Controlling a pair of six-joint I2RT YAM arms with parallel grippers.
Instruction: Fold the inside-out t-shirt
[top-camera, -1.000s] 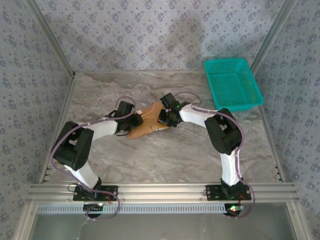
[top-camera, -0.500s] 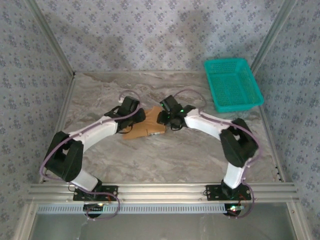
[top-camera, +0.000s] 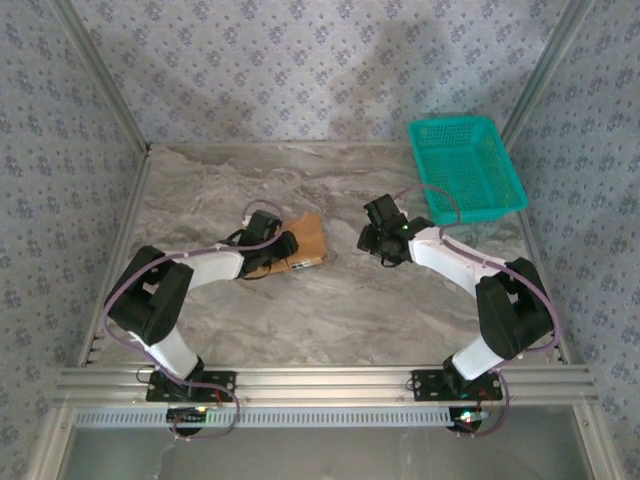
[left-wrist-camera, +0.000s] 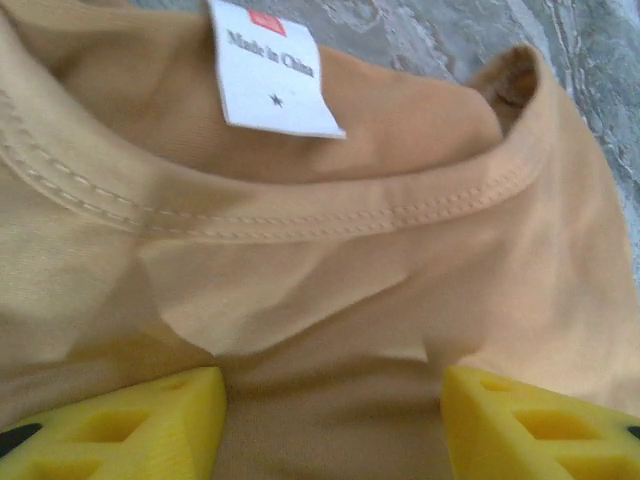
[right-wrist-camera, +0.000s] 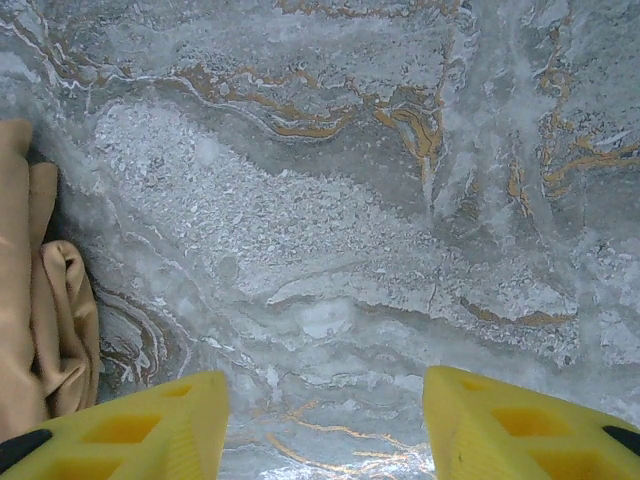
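The caramel cloth t-shirt lies folded well apart from the teal plastic basket, with the left gripper gaping empty over it and the right gripper gaping empty nearer the basket.

From above my left gripper hides the t-shirt's left side — up close the cloth fills most of the view, my yellow fingers get cut off at the bottom, and the white tag's red mark is too blurry to read.

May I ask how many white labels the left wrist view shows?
1: a white rectangular cloth label at the caramel cloth t-shirt's collar; folds may hide others.
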